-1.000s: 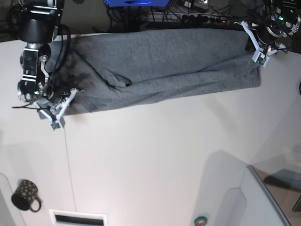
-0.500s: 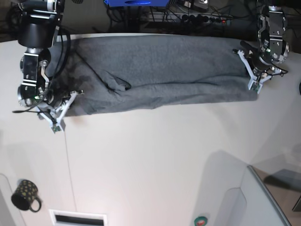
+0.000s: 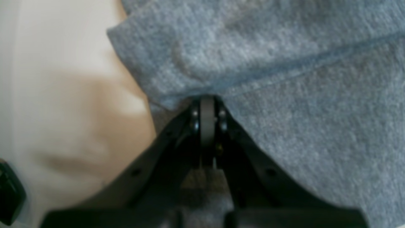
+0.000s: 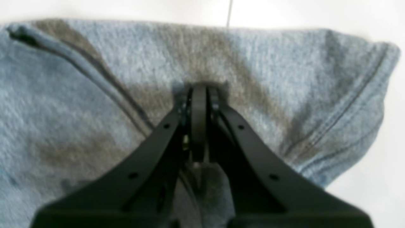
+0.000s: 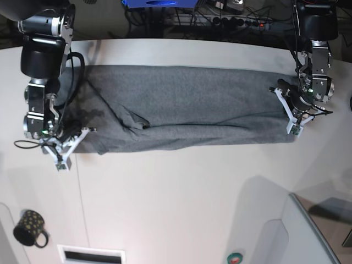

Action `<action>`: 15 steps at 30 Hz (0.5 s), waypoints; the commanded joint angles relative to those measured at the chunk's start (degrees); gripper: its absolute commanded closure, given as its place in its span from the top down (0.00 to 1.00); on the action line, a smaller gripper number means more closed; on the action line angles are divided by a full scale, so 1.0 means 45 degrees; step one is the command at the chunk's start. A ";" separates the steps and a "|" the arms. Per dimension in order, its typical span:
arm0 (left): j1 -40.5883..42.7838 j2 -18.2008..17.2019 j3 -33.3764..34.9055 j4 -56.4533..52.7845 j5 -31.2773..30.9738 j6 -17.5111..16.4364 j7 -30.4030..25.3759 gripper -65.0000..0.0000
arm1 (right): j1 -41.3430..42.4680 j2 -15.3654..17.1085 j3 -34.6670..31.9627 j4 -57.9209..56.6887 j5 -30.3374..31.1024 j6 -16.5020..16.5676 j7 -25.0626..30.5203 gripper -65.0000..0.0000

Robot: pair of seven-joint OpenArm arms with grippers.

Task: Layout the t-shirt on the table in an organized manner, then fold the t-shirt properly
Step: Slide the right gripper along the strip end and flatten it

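The t-shirt (image 5: 187,107) lies as a long grey band across the far part of the table (image 5: 181,192), stretched between the two pincers; it looks soft, light and limp, so it is best taken by hems and corners. The left gripper (image 3: 207,107) is clamped on the cloth's edge, and the right gripper (image 4: 198,91) likewise pinches fabric. A spotted mug (image 5: 30,228) stands well clear of the right pincer, out of the way.

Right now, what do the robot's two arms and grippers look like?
Both arms are black and silver cylindrical segments with loose black cables. The left gripper and right gripper have white V-shaped frames from above; wrist views show black tapering fingers with small screws.
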 commanded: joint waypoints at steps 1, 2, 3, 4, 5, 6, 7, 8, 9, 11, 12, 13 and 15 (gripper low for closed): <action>-0.0019 -0.0126 -0.0079 0.0461 -0.0090 -0.0158 0.0020 0.00 | -0.0081 0.0076 0.0021 0.0710 -0.0104 -0.0145 -0.0154 0.02; 0.0040 -0.0126 -0.0099 0.0695 -0.0109 -0.0158 0.0020 0.00 | -0.0295 0.0036 0.0021 0.1354 -0.0104 -0.0145 -0.0193 0.02; 0.0040 -0.0126 -0.0118 0.0852 -0.0109 -0.0158 0.0020 0.00 | -0.0471 -0.0003 0.0021 0.2097 -0.0104 -0.0145 -0.0213 0.02; 0.0040 -0.0146 -0.0177 0.0949 -0.0129 -0.0158 0.0020 0.00 | -0.0628 -0.0003 0.0021 0.2683 -0.0104 -0.0145 -0.0330 0.02; 0.0059 -0.0146 -0.0392 0.1047 -0.0129 -0.0158 0.0020 0.00 | -0.0725 -0.0022 0.0001 0.3132 -0.0104 -0.0087 -0.0603 0.02; 0.0059 -0.0126 -0.0685 0.1067 -0.0129 -0.0158 0.0020 0.00 | -0.0764 -0.0022 -0.0038 0.3503 -0.0104 -0.0067 -0.0857 0.02; 0.0059 -0.0126 -0.0939 0.1125 -0.0129 -0.0158 0.0020 0.00 | -0.0784 -0.0022 -0.0057 0.3914 -0.0104 -0.0067 -0.1150 0.02; 0.0059 -0.0126 -0.1115 0.1184 -0.0129 -0.0197 0.0020 0.00 | -0.0803 -0.0042 -0.0077 0.4343 -0.0104 -0.0048 -0.1404 0.02; 0.0059 -0.0126 -0.1291 0.1321 -0.0129 -0.0197 0.0020 0.00 | -0.0803 -0.0139 -0.0077 0.4754 -0.0104 -0.0028 -0.1619 0.03; 0.0137 -0.0126 -0.1427 0.1711 -0.0129 -0.0217 0.0020 0.00 | -0.0882 -0.0296 -0.0096 0.5437 -0.0104 0.0245 -0.1873 0.05; 0.0411 -0.0126 -0.1603 0.2024 -0.0129 -0.0217 0.0020 0.00 | -0.0901 -0.0374 -0.0096 0.5809 -0.0104 0.0695 -0.1971 0.09; 0.0645 -0.0126 -0.1799 0.2375 -0.0148 -0.0217 0.0020 0.00 | -0.0901 -0.0393 -0.0096 0.6024 -0.0104 0.1144 -0.2029 0.15; 0.1192 -0.0126 -0.2248 0.3059 -0.0480 -0.0217 0.0020 0.00 | -0.0882 -0.0608 -0.0096 0.6141 -0.0104 0.2179 -0.2069 0.30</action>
